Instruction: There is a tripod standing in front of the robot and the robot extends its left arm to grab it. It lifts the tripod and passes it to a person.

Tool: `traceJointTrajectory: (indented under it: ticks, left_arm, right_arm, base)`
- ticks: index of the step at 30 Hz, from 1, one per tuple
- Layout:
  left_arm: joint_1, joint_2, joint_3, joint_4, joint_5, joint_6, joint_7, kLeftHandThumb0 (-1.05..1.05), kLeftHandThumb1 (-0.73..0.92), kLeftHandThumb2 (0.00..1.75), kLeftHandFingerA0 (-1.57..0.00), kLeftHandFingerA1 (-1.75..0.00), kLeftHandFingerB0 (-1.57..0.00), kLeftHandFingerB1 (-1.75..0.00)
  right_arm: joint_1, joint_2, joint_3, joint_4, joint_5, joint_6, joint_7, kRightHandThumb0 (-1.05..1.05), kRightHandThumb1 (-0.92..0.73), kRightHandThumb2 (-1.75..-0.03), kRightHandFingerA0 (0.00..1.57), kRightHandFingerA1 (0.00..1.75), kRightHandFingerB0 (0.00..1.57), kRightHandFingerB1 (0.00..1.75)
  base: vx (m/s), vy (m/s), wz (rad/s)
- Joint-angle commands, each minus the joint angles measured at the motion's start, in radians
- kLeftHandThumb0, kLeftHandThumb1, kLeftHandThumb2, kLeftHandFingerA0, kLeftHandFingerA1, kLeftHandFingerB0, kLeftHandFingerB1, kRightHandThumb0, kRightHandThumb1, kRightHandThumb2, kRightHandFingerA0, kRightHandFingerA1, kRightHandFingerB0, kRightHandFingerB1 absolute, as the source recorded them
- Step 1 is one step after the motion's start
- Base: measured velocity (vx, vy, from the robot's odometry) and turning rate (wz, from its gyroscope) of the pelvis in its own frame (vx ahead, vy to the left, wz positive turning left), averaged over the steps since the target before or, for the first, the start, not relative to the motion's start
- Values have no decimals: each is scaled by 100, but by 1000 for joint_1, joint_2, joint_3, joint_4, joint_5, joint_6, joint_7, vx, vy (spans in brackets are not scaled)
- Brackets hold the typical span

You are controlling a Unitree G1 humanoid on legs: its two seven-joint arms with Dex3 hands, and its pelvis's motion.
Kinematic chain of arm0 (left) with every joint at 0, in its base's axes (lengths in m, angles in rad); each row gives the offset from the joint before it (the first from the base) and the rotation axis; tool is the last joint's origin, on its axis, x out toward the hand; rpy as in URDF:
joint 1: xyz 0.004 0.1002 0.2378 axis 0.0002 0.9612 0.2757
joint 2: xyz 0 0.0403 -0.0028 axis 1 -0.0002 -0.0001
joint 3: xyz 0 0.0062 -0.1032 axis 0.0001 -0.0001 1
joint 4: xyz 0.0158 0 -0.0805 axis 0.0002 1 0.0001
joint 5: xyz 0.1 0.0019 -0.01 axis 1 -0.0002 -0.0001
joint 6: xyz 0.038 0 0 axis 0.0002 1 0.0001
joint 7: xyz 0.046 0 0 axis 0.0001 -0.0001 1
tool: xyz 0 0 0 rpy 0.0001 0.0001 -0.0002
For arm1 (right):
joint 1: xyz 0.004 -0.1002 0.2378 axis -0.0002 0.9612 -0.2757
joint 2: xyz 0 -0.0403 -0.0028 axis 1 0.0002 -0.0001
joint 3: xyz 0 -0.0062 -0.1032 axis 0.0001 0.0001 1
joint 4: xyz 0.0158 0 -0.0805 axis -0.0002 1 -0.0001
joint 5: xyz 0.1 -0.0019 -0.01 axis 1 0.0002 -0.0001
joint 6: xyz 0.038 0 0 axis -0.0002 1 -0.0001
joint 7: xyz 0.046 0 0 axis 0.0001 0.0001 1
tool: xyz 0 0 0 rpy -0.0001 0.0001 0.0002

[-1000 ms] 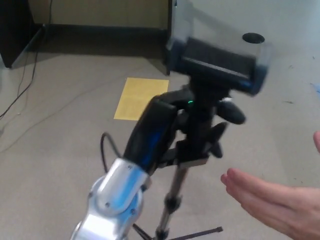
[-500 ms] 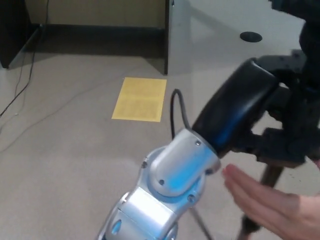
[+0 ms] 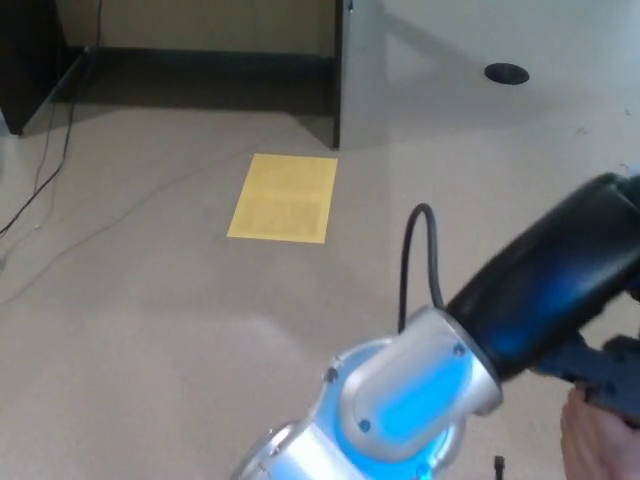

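**Handover nearly out of frame**

Grey floor [image 3: 150,330] is filling most of the view, with a yellow sheet [image 3: 283,197] lying on it. Well right of that sheet, the left arm [image 3: 480,330] is reaching to the picture's edge, where a person's hand [image 3: 598,445] is showing. Only a dark piece there [image 3: 610,372] may be the tripod; I cannot tell whether the fingers are grasping it. Lifting looks done, and the release is likely remaining.
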Motion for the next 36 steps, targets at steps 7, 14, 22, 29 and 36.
traceJointTrajectory:
  ticks: [7, 14, 22, 29, 36]
  left_arm:
    - [-140, 117, -25, -99, 57, 57, -78, -31, 92, 85, -47, -158, -23, -117]
    - [-122, 164, -7, -116, 28, 55, -107, -34, 92, 84, -44, -141, -27, -97]
    - [-82, 168, 39, -120, 0, 58, -119, -38, 92, 71, -57, -117, -47, -76]
    - [-74, 182, 76, -140, -28, 84, -142, -38, 75, 106, -68, -90, -53, -71]
    - [-54, 178, 99, -130, -63, 79, -156, -41, 75, 104, -67, -86, -53, -69]
  right_arm:
    - [20, -26, 16, 3, -60, -18, -104, -54, -74, -62, 57, 38, 58, 38]
    - [19, -28, 19, 9, -62, -21, -109, -54, -74, -62, 57, 38, 58, 38]
    - [20, -27, 20, 11, -65, -22, -112, -54, -74, -62, 57, 38, 58, 38]
    - [33, -31, 16, 0, -67, -27, -113, -54, -74, -62, 57, 38, 58, 38]
    - [28, -30, 11, -7, -66, -26, -113, -54, -74, -62, 57, 38, 58, 38]
  base:
    - [0, 0, 0]
    - [0, 0, 0]
    - [0, 0, 0]
    - [0, 0, 0]
    - [0, 0, 0]
